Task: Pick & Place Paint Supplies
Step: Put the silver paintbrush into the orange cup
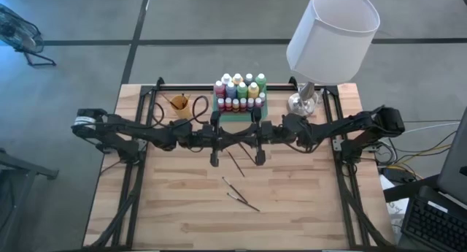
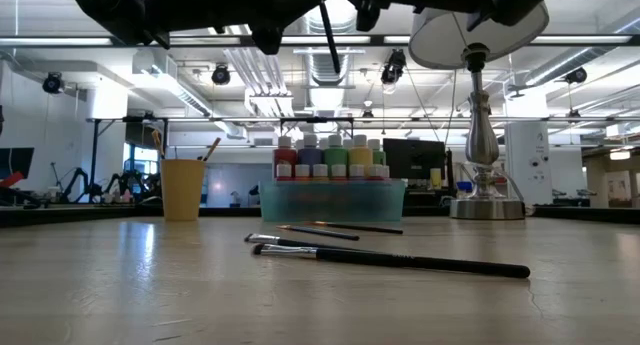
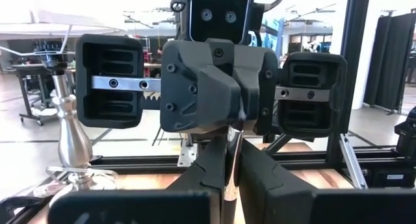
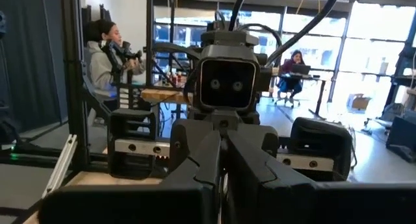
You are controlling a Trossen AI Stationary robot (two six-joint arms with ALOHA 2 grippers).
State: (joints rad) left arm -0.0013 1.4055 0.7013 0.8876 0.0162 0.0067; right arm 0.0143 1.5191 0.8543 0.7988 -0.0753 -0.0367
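Mid-table, both dark arms reach in from opposite sides above the pale wooden slatted table (image 1: 175, 208) and meet nose to nose.

- Left gripper (image 3: 228, 188): fingers drawn almost together, with a thin silvery shaft pinched in the narrow slit between them.
- Right gripper (image 4: 223, 185): fingers pressed tight together, a thin line showing between them. It directly faces the left one.
- Thin dark-handled paintbrush (image 2: 328, 37): hangs where the two grippers meet, well clear of the tabletop and tilted off vertical. Both sets of fingers appear to have hold of it, though I cannot tell exactly where on the brush each one grips.
- Small paint bottles with pale caps (image 1: 239, 90), in red, yellow, green, blue, white and orange: standing upright and packed in rows inside the green rectangular tray (image 1: 235, 115) at the far edge of the table, behind the grippers.
- Loose dark-handled brushes (image 2: 400, 261): lying flat on the bare wood nearer the front edge, below the grippers and apart from the tray.
- Small orange cup (image 1: 180, 106): stands just left of the tray with brush handles sticking out of it.
- Silver-based lamp with a white drum shade (image 1: 332, 33): stands right of the tray.
- Two people (image 4: 104, 58) are seated at desks in the room beyond.
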